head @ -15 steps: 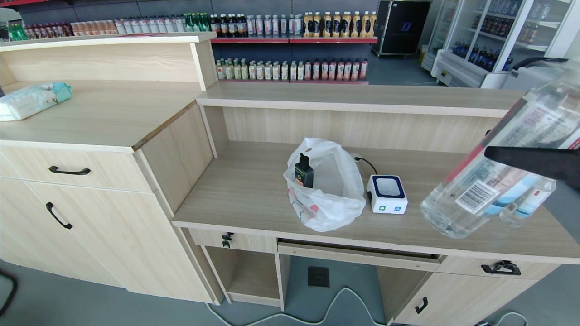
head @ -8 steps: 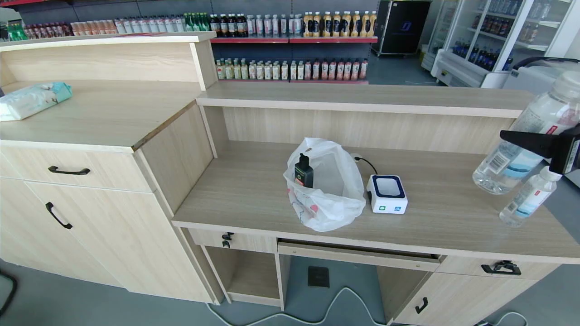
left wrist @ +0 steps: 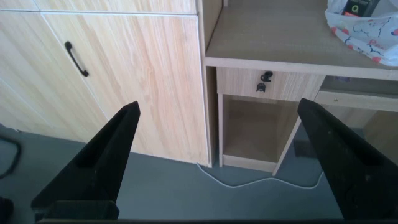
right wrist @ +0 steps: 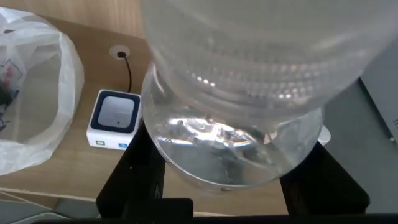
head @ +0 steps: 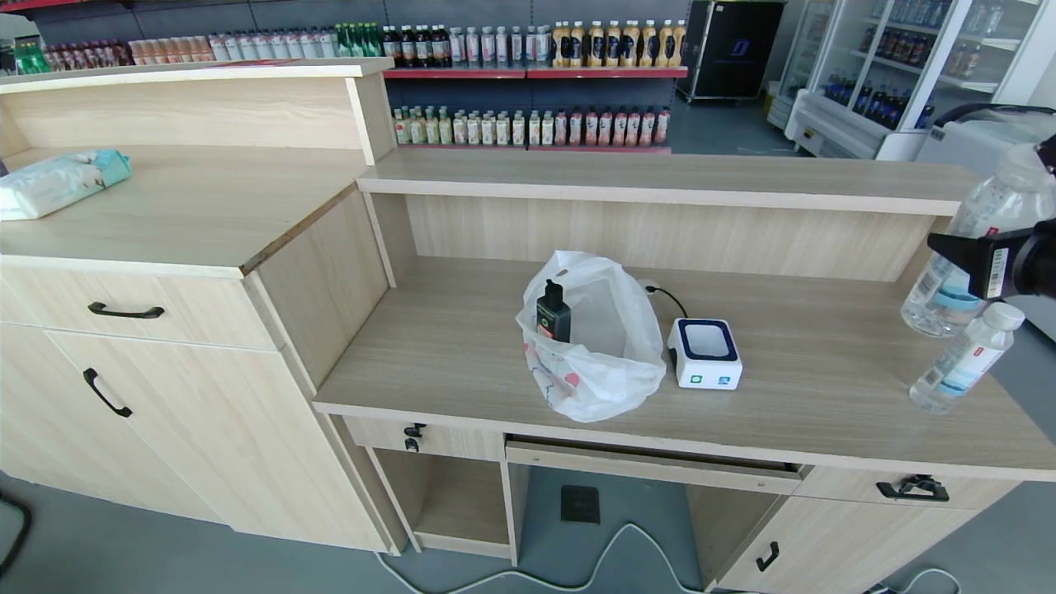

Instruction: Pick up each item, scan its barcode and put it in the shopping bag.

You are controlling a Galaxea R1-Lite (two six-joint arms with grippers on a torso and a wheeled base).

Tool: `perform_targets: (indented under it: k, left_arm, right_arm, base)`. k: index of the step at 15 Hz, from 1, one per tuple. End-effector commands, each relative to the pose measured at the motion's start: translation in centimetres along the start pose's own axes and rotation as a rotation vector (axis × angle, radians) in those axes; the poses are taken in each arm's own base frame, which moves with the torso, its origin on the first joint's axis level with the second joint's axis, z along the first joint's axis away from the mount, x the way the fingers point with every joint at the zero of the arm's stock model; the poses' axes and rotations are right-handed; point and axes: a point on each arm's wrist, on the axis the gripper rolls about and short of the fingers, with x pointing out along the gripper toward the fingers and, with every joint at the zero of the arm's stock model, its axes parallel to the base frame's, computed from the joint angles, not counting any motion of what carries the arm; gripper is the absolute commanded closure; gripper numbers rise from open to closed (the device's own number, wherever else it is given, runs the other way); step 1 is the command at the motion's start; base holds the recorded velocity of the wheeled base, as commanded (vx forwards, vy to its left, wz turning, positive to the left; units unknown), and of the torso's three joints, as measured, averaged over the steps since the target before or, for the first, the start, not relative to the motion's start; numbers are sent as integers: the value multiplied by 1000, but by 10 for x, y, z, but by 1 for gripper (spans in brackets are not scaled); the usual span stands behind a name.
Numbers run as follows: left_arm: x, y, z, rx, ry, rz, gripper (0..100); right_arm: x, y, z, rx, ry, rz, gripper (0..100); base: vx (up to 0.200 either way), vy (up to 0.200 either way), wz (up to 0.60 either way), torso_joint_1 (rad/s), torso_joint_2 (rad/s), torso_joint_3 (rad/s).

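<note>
My right gripper [head: 961, 256] is at the counter's far right end, shut on a large clear water bottle [head: 994, 202] held almost upright above the counter. The right wrist view has that bottle [right wrist: 249, 93] up close between the black fingers [right wrist: 134, 177]. A small water bottle [head: 961, 359] stands on the counter just below it. The white shopping bag [head: 590, 346] sits mid-counter with a dark bottle [head: 553, 312] inside. The white barcode scanner [head: 704, 353] lies right of the bag. My left gripper [left wrist: 217, 162] is held open and high, over the floor beside the cabinet.
A pack of wet wipes [head: 62, 181] lies on the higher left counter [head: 206, 214]. A raised ledge [head: 660, 177] runs behind the work counter. The scanner's cable [head: 667, 299] leads back to a round hole in the counter. Bare counter lies between scanner and small bottle.
The right gripper has carried the large bottle from close in front of the head camera away to the right, turning it from tilted to nearly upright. The left arm has not moved.
</note>
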Motion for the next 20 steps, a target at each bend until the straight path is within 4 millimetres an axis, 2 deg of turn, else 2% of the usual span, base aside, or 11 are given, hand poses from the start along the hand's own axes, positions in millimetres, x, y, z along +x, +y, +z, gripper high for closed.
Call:
perform_targets:
  k: [1,8,15,20]
  left_arm:
    - [0,0,0,0,0,1,0]
    - [0,0,0,0,0,1,0]
    - [0,0,0,0,0,1,0]
    - [0,0,0,0,0,1,0]
  right_arm:
    - [16,1,-13,-2,21,-2,100]
    - [53,-12,-32,-123,27,-60,100]
    - [84,-46,-76,-420,83,-156,100]
    - [100,-51,-104,-609,15,-4,100]
  base:
    - [0,0,600,2,2,2]
    - [0,0,600,2,6,2]
    - [0,0,0,0,0,0]
    - [0,0,0,0,0,0]
